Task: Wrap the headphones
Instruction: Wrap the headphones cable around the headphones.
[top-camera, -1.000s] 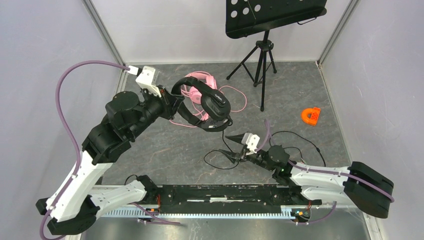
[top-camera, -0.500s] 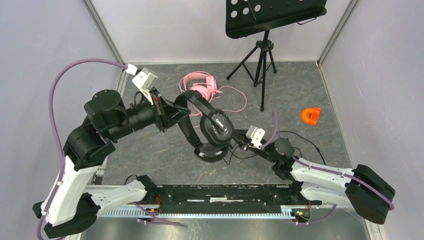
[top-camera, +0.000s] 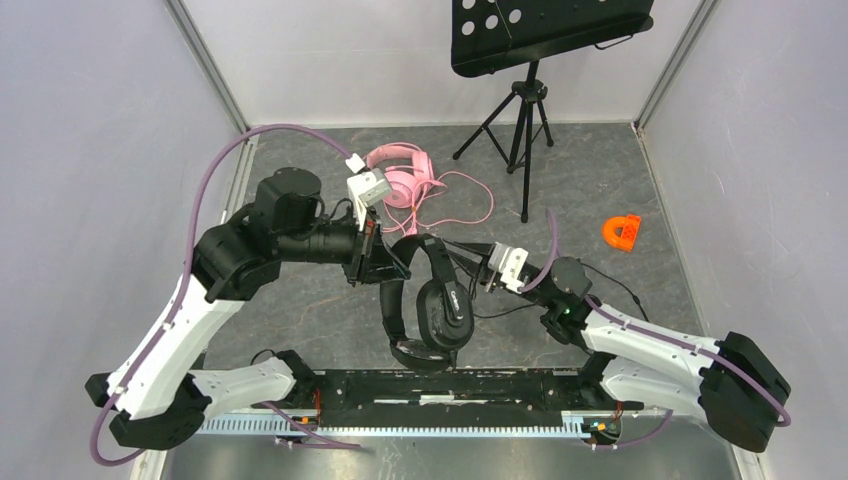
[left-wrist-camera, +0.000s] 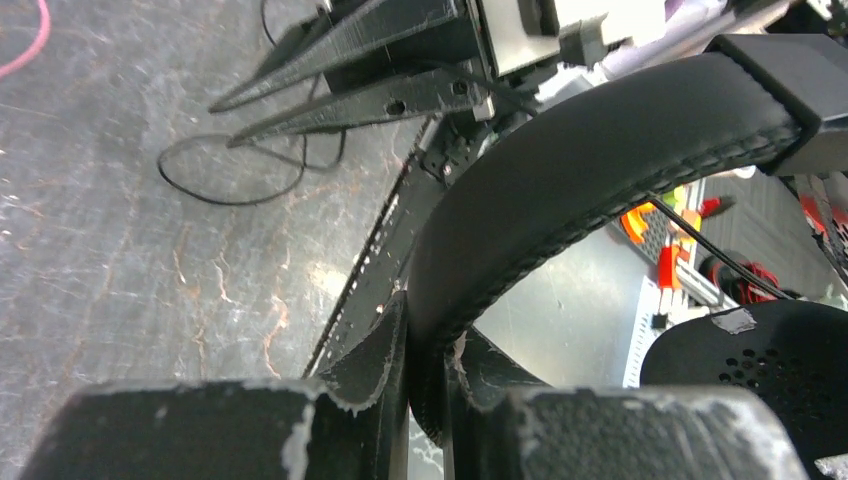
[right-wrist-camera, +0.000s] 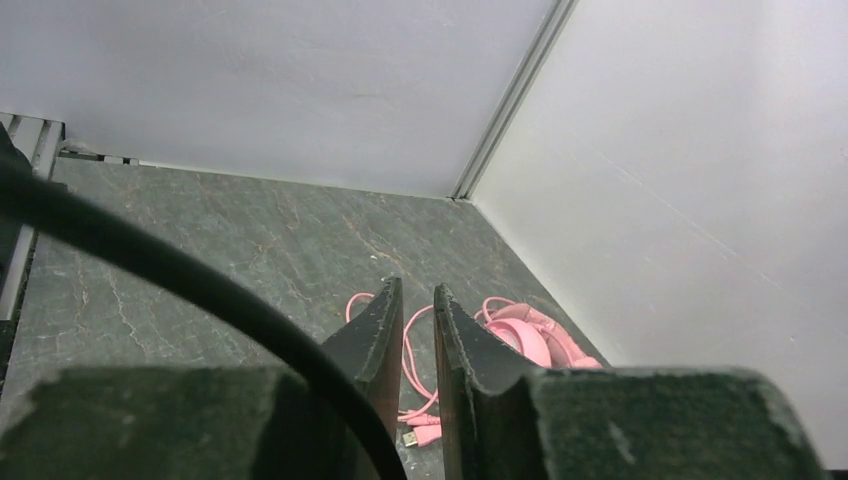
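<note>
Seen from above, the left gripper (top-camera: 390, 268) is closed tight on the headband of the black headphones (top-camera: 445, 312), which hang at the near side, ear cups low. Its wrist view adds what the top view hides. The headband (left-wrist-camera: 600, 160) is padded with a stitched edge, and one ear cup (left-wrist-camera: 760, 365) has a field of small holes. The thin black cable (left-wrist-camera: 230, 175) lies in loops on the grey, stone-patterned floor (left-wrist-camera: 120, 260).

The right gripper (top-camera: 455, 252) points at the headband. Its own view shows its flat fingers (right-wrist-camera: 375, 335) a narrow slit apart, with nothing between the tips. A dark cord (right-wrist-camera: 200, 290) crosses one finger; whether it touches, I cannot tell. The pink headphones (top-camera: 400, 178) lie near the back wall, with the pink cable (top-camera: 470, 205) loose.
</note>
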